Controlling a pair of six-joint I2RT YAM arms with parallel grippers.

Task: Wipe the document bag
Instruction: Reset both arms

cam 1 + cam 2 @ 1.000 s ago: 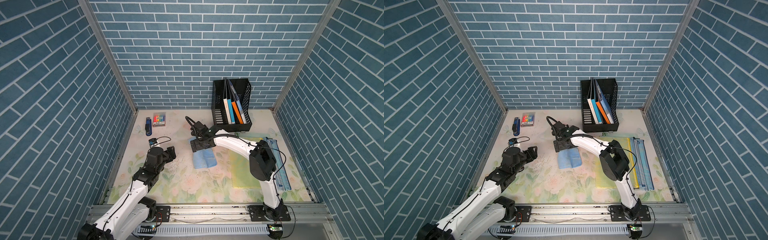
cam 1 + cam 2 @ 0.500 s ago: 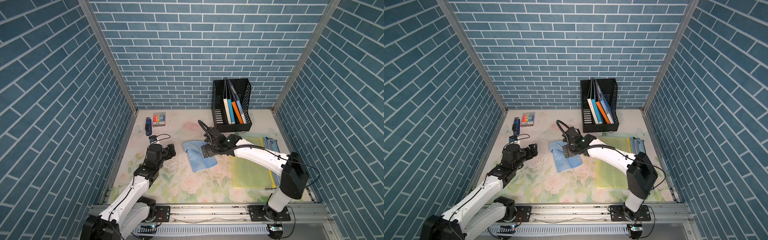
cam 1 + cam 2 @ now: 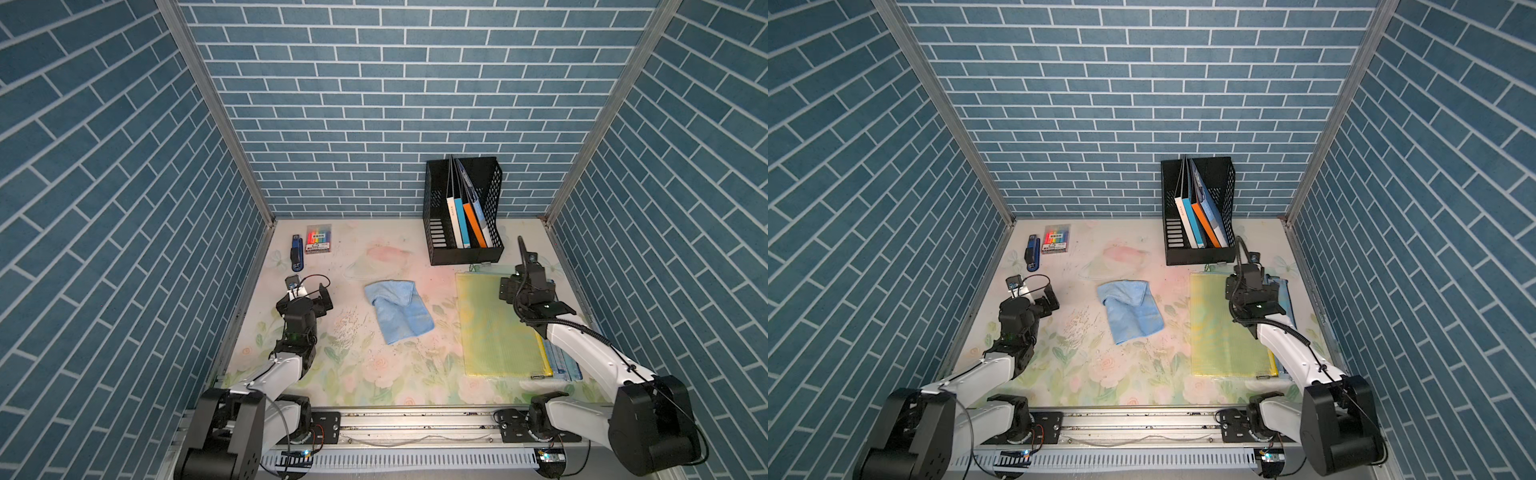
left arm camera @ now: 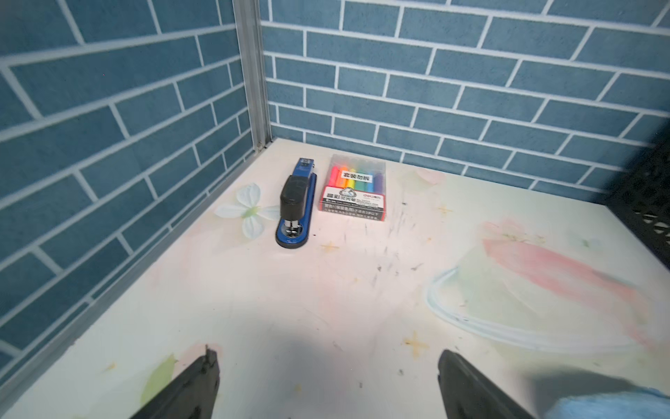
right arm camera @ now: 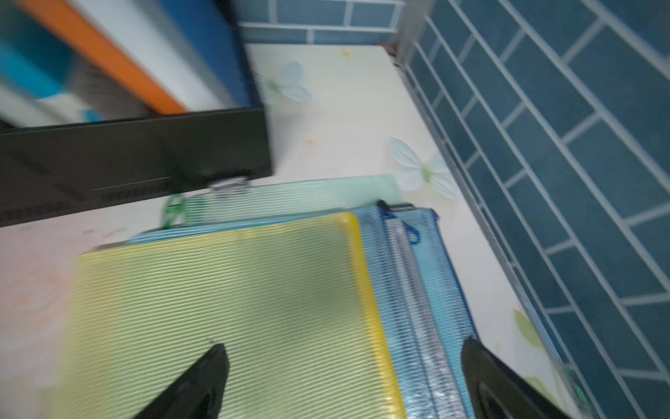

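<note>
The document bag [image 3: 494, 328] [image 3: 1225, 332] is a yellow-green mesh zip pouch lying flat on the right of the table, on top of blue pouches [image 5: 417, 290]. My right gripper [image 3: 525, 286] [image 3: 1252, 286] hovers over its far end, open with nothing between the jaws; in the right wrist view [image 5: 344, 346] its fingers straddle the bag's [image 5: 235, 308] yellow edge. A light blue cloth [image 3: 399, 309] [image 3: 1131, 311] lies loose and crumpled mid-table, with neither gripper touching it. My left gripper [image 3: 322, 297] [image 3: 1046, 301] [image 4: 328, 357] is open over bare table left of the cloth.
A black file rack [image 3: 461, 216] with books stands at the back, just beyond the bag. A blue stapler [image 3: 296, 257] [image 4: 295, 206] and a pack of markers [image 3: 318, 240] [image 4: 353, 190] lie at the back left. Brick walls close in on three sides.
My right arm has swung from the cloth rightwards to above the document bag. The cloth has shifted left and now lies loose. My left jaws have opened wider.
</note>
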